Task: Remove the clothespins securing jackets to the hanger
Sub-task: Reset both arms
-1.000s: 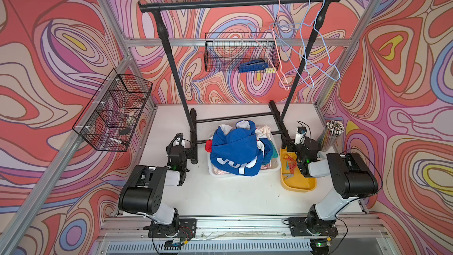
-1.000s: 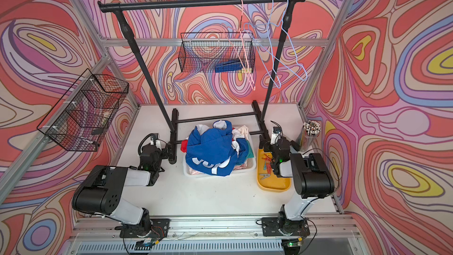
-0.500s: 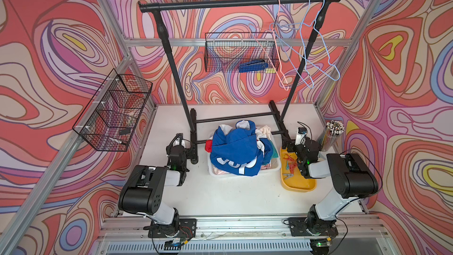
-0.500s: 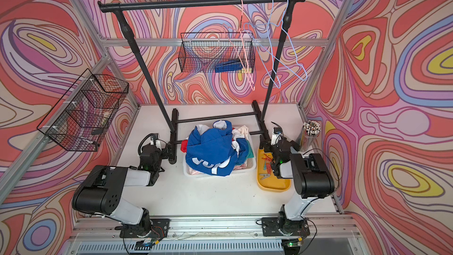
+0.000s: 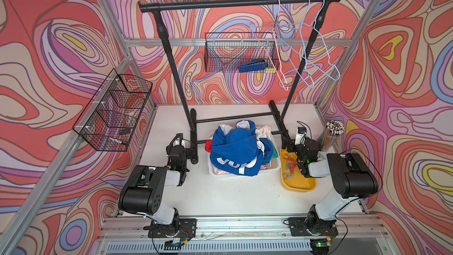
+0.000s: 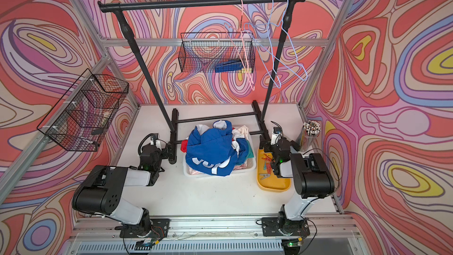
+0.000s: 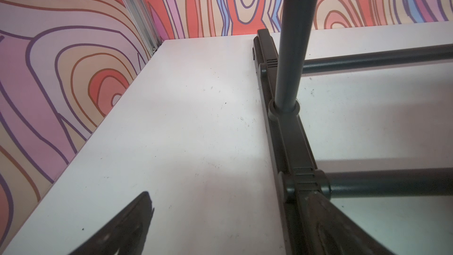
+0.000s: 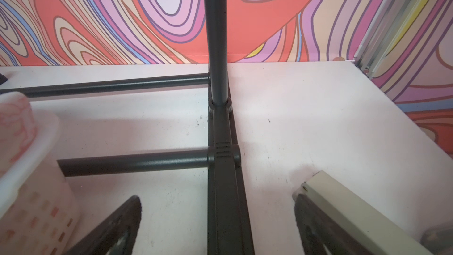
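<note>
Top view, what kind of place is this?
Likely a robot test cell staged as a laundry corner: swirl-printed walls on aluminium framing, two robot arms mounted at the table's front, a clothes rack with bare hangers, a basket of jackets.

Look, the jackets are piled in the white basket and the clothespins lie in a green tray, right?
No, the tray is yellow, not green. Both top views show the clothespins lying in it, beside the white basket where the jackets are piled.
</note>
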`<state>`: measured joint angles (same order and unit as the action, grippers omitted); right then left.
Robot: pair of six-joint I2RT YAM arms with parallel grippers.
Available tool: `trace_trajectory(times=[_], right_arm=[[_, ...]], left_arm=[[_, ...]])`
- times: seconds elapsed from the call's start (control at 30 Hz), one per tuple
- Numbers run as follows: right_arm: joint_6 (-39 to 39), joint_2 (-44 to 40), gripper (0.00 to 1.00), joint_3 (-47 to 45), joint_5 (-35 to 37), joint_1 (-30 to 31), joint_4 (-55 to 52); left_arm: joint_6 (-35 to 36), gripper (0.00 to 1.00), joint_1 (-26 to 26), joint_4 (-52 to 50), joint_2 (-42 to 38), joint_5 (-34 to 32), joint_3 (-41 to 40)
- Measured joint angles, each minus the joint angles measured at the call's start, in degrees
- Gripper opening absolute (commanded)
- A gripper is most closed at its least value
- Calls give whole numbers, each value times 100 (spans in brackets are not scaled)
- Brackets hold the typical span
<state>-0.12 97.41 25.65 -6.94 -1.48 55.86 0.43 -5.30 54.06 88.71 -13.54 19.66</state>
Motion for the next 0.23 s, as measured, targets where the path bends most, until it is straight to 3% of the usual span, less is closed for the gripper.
trace_trajectory(times=[0.13, 0.23], right_arm=[[-2, 0, 98, 0, 0, 0, 0], [-2, 0, 98, 0, 2, 0, 0]], left_arm=[[0, 100, 17, -66, 0, 50, 24], [-33, 100, 251, -278, 0, 466, 144]])
